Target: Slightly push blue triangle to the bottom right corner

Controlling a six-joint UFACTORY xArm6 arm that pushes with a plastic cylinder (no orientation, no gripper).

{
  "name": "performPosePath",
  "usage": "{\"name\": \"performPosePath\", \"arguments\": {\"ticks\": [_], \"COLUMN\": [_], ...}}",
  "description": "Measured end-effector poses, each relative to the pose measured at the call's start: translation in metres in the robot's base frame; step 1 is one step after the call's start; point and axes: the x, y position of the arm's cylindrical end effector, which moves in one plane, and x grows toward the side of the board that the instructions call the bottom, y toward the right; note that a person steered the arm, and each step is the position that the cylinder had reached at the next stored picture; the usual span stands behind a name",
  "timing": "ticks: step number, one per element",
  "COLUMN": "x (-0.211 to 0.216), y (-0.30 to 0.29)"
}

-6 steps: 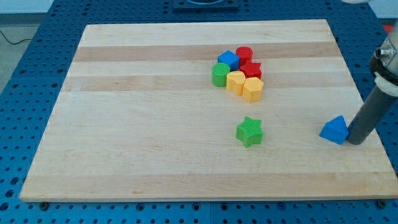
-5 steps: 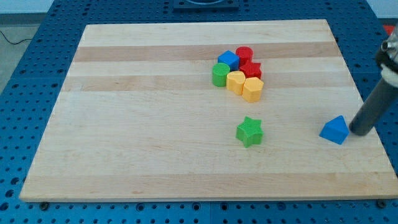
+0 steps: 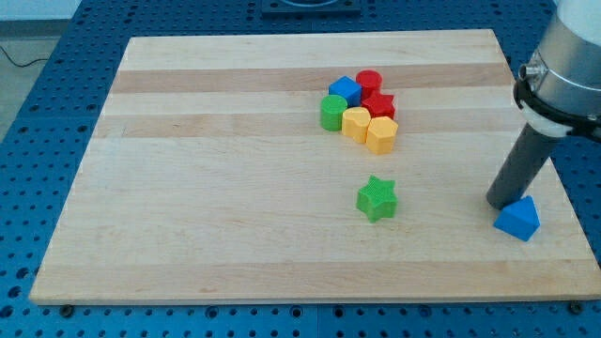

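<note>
Wooden bench (image 3: 235,188) on a blue holed floor. No claw to see, only a dark rod, top cut off by the edge. My tip (image 3: 501,204) touching the blue triangle (image 3: 518,219) at its 10 o'clock, near the bottom right corner. Green star (image 3: 377,198) at the triangle's 9 o'clock. Bunched blocks at 11, shapes hard to tell.

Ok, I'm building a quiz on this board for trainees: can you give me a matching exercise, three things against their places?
Things:
1. blue triangle
2. green star
3. my tip

Places:
A. alone near the board's middle, below the cluster
B. just up-left of the blue triangle, against it
C. near the view's bottom right corner

Pairs: 1-C, 2-A, 3-B
</note>
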Motion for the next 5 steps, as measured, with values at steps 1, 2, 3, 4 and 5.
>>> {"name": "performPosePath", "arguments": {"ticks": [1,2,3,4,5], "x": [0.001,0.011,0.016,0.008,-0.017], "y": [0.000,0.000,0.000,0.000,-0.002]}}
